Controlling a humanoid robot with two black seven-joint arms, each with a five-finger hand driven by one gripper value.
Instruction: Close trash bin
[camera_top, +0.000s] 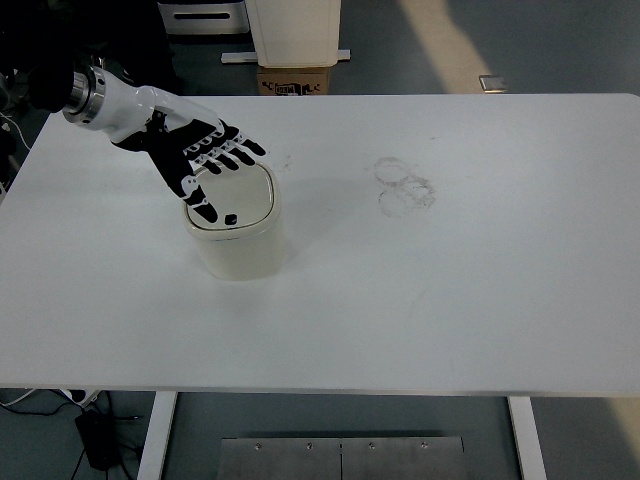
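A small cream trash bin (238, 232) stands on the white table (430, 290), left of centre. Its lid (236, 196) lies flat and shut on top. My left hand (205, 160) hovers just above the bin's far left rim, fingers spread and holding nothing. The thumb tip hangs over the lid's left side. The right arm is out of view.
Faint ring marks (402, 186) stain the table right of centre. A cardboard box (294, 80) and a white cabinet (293, 30) stand on the floor beyond the far edge.
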